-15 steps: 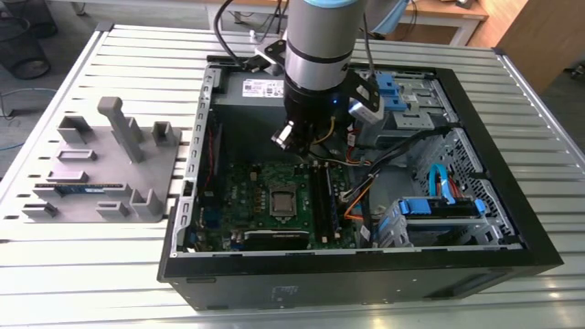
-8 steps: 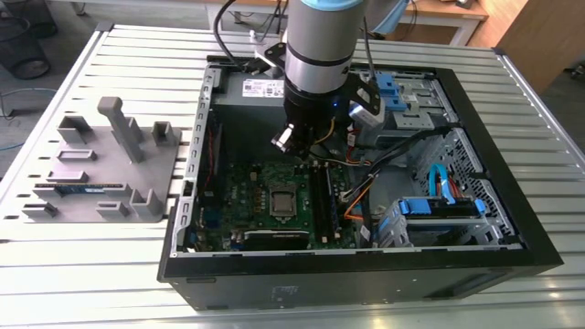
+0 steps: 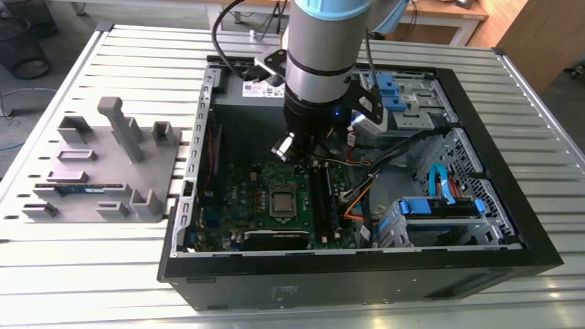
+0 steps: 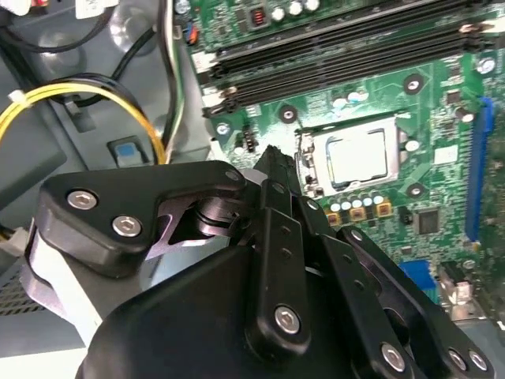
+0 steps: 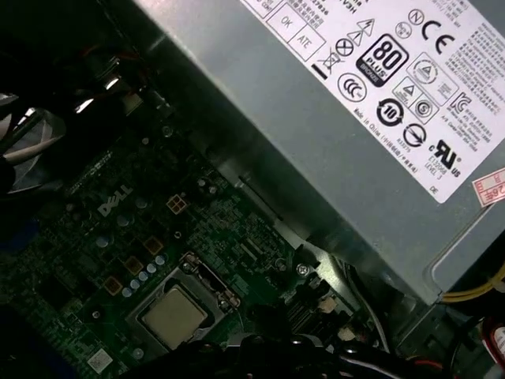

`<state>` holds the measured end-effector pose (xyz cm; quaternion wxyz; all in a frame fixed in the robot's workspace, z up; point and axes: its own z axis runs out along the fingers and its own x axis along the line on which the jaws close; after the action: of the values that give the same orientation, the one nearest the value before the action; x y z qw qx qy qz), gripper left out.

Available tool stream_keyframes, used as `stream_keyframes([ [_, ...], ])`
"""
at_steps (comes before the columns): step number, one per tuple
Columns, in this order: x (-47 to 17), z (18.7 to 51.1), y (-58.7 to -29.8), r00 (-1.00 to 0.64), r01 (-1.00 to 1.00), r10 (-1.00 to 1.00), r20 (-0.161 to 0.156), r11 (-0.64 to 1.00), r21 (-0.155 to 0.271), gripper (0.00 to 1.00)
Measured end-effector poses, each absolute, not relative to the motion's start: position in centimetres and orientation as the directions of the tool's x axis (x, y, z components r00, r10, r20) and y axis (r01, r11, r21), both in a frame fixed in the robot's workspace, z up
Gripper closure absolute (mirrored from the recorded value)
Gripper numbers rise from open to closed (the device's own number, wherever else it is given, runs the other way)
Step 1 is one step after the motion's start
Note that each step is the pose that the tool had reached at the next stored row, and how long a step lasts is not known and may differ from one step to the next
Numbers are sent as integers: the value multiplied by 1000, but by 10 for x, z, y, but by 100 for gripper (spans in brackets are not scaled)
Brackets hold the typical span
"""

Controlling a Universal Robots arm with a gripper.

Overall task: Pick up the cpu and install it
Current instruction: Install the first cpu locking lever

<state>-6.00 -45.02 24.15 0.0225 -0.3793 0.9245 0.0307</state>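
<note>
A: CPU (image 4: pixel 359 155) position first: you see the square silver chip lying flat in its socket on the green motherboard (image 4: pixel 442 126), the bare metal top facing up. It shows the same way in the first wrist view, seated inside the socket's frame.

B: And the gripper (image 4: pixel 272 162)?

A: Nearest the lens in the second wrist view, its black linkage closes to a single narrow tip, the two fingers drawn together with nothing between them. The tip stands just beside the socket, apart from the chip. You may read this as a hand that carries no part.

B: Why does the chip sit as it does?

A: Flat and square to the socket's edges, so judged from this it is already placed. Whether the retaining frame is latched over it, you cannot tell.

B: Beyond the socket?

A: The black memory slots (image 4: pixel 339 59) run parallel just past it, set close so that the board's traces stay short. Farther off, yellow cables (image 4: pixel 95 99) loop against the case wall, kept off the board.

B: And in the exterior view?

A: The arm (image 3: pixel 316 62) comes straight down into the open computer case (image 3: pixel 366 274), which lies on its side so that the board faces upward for access from above. The grey power supply (image 5: pixel 339 118) sits along the far wall. Well apart, on the exterior view's left, a grey fixture tray (image 3: pixel 109 164) rests on the slatted table (image 3: pixel 549 178), with a memory stick (image 3: pixel 82 187) lying in it.
</note>
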Motion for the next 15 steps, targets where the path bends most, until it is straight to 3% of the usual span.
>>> stream_keyframes([
  [15,-60,241,-461,-720,-693,-691,-58,720,33,89],
])
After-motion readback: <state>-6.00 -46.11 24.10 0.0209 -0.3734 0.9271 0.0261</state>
